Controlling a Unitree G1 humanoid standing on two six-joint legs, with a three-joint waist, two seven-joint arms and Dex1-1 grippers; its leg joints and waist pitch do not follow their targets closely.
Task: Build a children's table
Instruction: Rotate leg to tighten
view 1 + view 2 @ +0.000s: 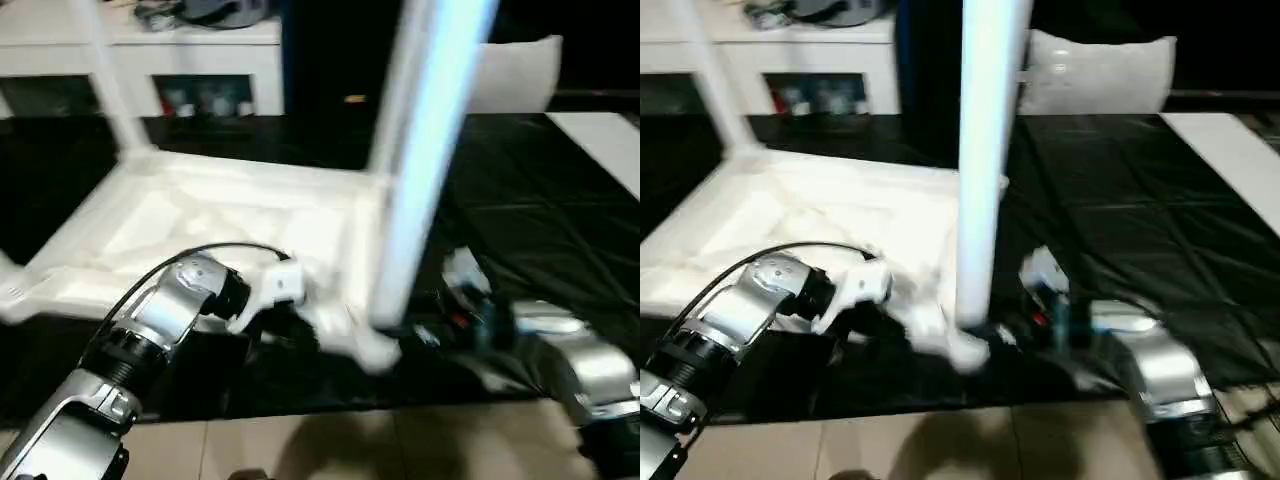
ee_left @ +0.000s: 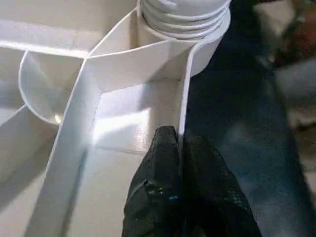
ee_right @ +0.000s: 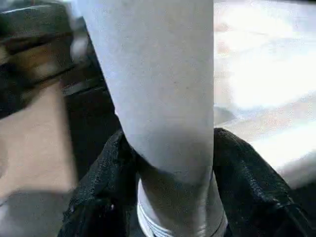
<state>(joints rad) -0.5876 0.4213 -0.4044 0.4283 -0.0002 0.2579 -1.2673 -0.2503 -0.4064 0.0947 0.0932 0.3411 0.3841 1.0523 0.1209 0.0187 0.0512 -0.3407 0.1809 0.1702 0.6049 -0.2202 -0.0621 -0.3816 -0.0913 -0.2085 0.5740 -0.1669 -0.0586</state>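
Smooth white plastic tabletop [image 1: 215,225] and leg [image 1: 425,150], on wrinkled, faintly glossy black sheeting [image 1: 1120,230].

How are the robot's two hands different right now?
The left gripper pinches the thin side wall of the upside-down table top, its fingers shut together. The right gripper has its fingers closed around a round white table leg, one on each side. The wall lies low and flat; the leg stands up tall. Both hands have black fingers and work at the same near corner.
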